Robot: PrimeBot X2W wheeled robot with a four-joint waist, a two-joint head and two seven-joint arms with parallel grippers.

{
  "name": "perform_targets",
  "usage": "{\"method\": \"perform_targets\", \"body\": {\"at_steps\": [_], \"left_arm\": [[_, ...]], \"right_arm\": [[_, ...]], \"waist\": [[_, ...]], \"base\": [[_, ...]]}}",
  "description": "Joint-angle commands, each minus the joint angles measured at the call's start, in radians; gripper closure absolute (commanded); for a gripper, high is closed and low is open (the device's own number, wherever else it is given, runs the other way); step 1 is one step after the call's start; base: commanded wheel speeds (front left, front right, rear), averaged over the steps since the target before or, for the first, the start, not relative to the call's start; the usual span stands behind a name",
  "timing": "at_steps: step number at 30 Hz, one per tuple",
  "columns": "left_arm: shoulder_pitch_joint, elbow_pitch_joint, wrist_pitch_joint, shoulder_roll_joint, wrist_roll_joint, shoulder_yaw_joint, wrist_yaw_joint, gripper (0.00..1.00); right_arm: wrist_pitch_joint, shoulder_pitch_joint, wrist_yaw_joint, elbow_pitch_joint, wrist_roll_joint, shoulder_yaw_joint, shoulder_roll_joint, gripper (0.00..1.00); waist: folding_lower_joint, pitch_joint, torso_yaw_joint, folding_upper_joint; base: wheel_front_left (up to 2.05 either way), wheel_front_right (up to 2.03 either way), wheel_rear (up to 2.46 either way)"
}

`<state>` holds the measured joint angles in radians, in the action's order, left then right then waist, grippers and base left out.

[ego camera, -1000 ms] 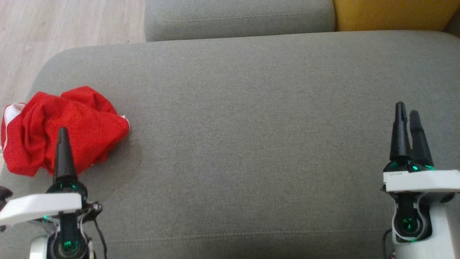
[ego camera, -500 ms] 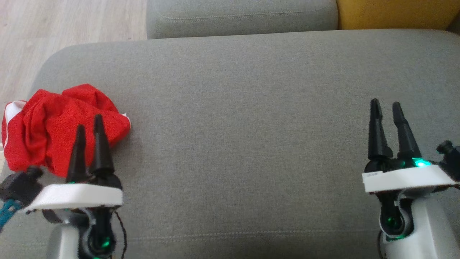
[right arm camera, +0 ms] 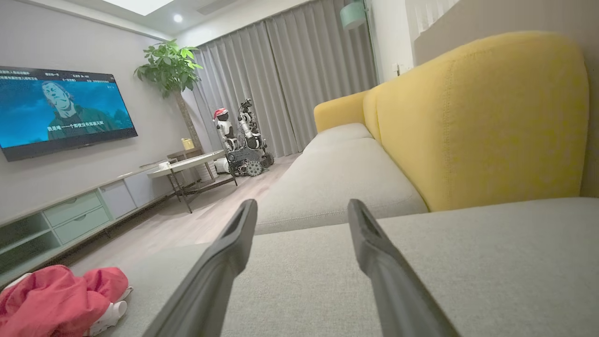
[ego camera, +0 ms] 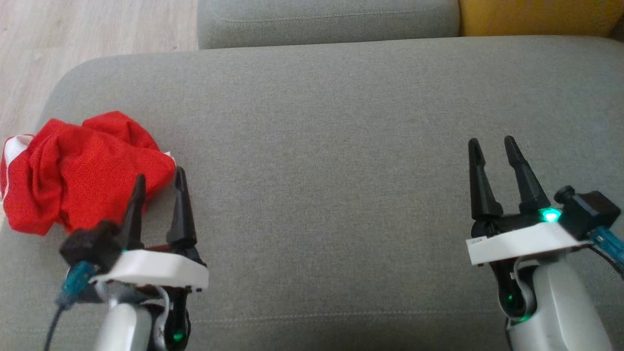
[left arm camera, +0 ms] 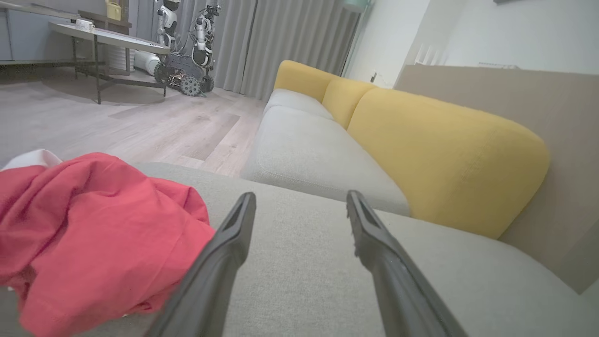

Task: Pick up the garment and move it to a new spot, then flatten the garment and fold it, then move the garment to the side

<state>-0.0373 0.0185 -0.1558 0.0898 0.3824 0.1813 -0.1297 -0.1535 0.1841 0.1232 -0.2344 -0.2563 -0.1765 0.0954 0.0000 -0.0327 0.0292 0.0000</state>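
Garment (ego camera: 73,170) count: one. Red with a white edge, crumpled in a loose heap at the left end of the grey seat cushion (ego camera: 317,122). Sits to the left of the left claw (ego camera: 160,174) and slightly ahead of it, well apart from the right claw (ego camera: 492,141), far off to that claw's left.

Claws counted: two, each with two long dark fingers. Grey cushions counted: three, namely the seat cushion under the claws, a second cushion (ego camera: 326,19) beyond both sets of fingertips and a third farther off past it. Yellow back cushions (left arm camera: 444,154) counted in the left wrist view: three, ahead and to the right of the left claw.

Left claw: spread fairly wide, gripping nothing, only bare grey fabric between the fingers. Left finger right at the garment's near right edge, overlapping the red cloth in both the head view and the left wrist view. Contact or a small gap there: cannot tell. Right finger clear of the cloth, over bare cushion.

Right claw: spread about as wide as the left one, empty, fingers pointing over bare cushion toward the second cushion, touching nothing that can be seen. From the right wrist view, garment low at the far left of that claw, near the cushion's end, with wooden floor (ego camera: 97,29) beyond it.
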Motion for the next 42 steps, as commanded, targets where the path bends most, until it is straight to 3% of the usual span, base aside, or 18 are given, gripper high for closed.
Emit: {"method": "perform_targets", "body": {"at_steps": [1,7,14,24,33,42], "left_arm": [[-0.059,0.031,-0.012,0.022,-0.034,-0.012,-0.012,0.00],[-0.060,-0.002,-0.030,0.047,-0.081,0.047,-0.059,0.00],[-0.060,-0.036,-0.050,0.050,-0.127,0.090,-0.066,0.00],[-0.057,-0.100,-0.076,0.055,-0.217,0.136,-0.025,0.00],[-0.052,-0.084,-0.103,0.011,-0.266,0.086,-0.011,0.00],[-0.049,-0.089,-0.106,-0.032,-0.216,-0.009,0.042,0.00]], "right_arm": [[-0.014,0.049,0.006,0.029,0.037,-0.025,-0.003,0.00],[-0.032,0.038,0.006,-0.008,0.102,-0.022,-0.021,0.00],[-0.052,0.020,0.006,-0.036,0.206,0.024,-0.040,0.00],[-0.079,0.000,0.007,-0.054,0.283,0.053,-0.045,0.00],[-0.105,0.004,0.007,-0.050,0.362,0.037,-0.045,0.00],[-0.108,0.008,0.008,-0.069,0.275,0.052,-0.045,0.00]], "waist": [[0.0000,0.000,0.000,0.0000],[0.0000,0.001,0.003,0.0000],[0.0000,0.000,0.009,0.0000],[0.0000,0.009,0.005,0.0000],[0.0000,0.003,-0.002,0.0000],[0.0000,-0.008,-0.003,0.0000]], "base": [[0.00,0.00,0.00],[0.00,0.00,0.00],[0.00,0.00,0.00],[0.00,0.00,0.00],[0.00,0.00,0.00],[0.00,0.00,0.00]]}}
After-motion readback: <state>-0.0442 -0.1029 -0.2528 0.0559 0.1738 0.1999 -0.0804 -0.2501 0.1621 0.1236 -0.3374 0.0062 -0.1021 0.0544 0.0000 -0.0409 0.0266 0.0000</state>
